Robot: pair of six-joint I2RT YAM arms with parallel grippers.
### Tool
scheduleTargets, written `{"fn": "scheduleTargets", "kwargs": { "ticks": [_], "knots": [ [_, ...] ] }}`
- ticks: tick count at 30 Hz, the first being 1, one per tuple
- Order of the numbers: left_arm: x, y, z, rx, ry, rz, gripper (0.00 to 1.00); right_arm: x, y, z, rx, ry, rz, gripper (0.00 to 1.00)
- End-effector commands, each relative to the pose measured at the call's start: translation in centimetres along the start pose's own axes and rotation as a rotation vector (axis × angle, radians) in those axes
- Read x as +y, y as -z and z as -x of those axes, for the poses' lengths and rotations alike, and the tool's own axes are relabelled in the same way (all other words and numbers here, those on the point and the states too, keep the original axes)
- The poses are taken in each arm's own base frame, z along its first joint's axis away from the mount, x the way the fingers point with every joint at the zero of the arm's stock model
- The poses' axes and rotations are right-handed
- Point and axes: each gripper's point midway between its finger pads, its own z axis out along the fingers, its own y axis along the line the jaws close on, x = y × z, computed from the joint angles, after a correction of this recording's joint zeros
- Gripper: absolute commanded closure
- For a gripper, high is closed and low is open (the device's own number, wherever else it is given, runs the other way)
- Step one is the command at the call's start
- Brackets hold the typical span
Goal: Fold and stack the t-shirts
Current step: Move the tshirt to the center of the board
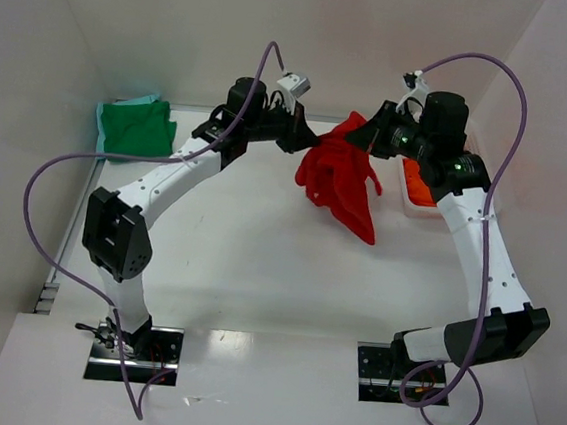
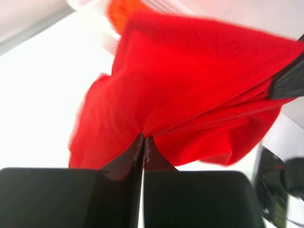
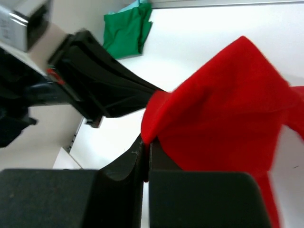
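Observation:
The red t-shirt (image 1: 342, 183) hangs bunched in the air between my two grippers above the far middle of the table. My left gripper (image 1: 300, 140) is shut on its left edge; in the left wrist view the cloth (image 2: 190, 90) spreads from the closed gripper (image 2: 144, 138). My right gripper (image 1: 367, 140) is shut on its upper right edge, and the cloth (image 3: 228, 118) shows in the right wrist view at the gripper (image 3: 146, 142). The green t-shirt (image 1: 136, 126) lies folded at the far left. The orange t-shirt (image 1: 418, 187) lies in the basket at the right.
A white basket (image 1: 417, 205) stands at the far right under my right arm. White walls close in the table on the left, back and right. The green shirt also shows in the right wrist view (image 3: 126, 31). Purple cables loop above both arms.

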Motion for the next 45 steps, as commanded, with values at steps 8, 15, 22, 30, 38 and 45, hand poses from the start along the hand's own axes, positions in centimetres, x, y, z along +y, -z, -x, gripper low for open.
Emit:
{"fn": "scheduleTargets", "kwargs": {
  "ticks": [8,15,22,30,38,45],
  "knots": [
    [4.6,13.8,10.4,-0.212,-0.14,0.536,1.0,-3.9,2.3,3.2,-0.158,0.025,-0.213,1.0],
    [4.0,20.6,13.7,-0.33,-0.204,0.744,1.0,-5.6,2.7,4.7,-0.193,0.045,-0.258,1.0],
    [4.6,20.3,11.4,-0.284,-0.173,0.747,1.0,-6.4,1.8,3.3,-0.154,0.031,-0.253,1.0],
    [0.0,13.5,3.8,-0.102,-0.092,0.256,0.74,-8.0,0.8,0.6,-0.089,0.012,-0.259,1.0],
    [-1.2,5.1,-5.7,0.007,0.068,-0.111,0.24,-5.0,1.8,2.0,-0.094,0.04,-0.167,1.0],
    [1.6,1.0,-11.4,0.101,0.122,-0.196,0.17,-2.5,3.4,3.3,-0.117,0.076,-0.114,1.0]
  ]
}}
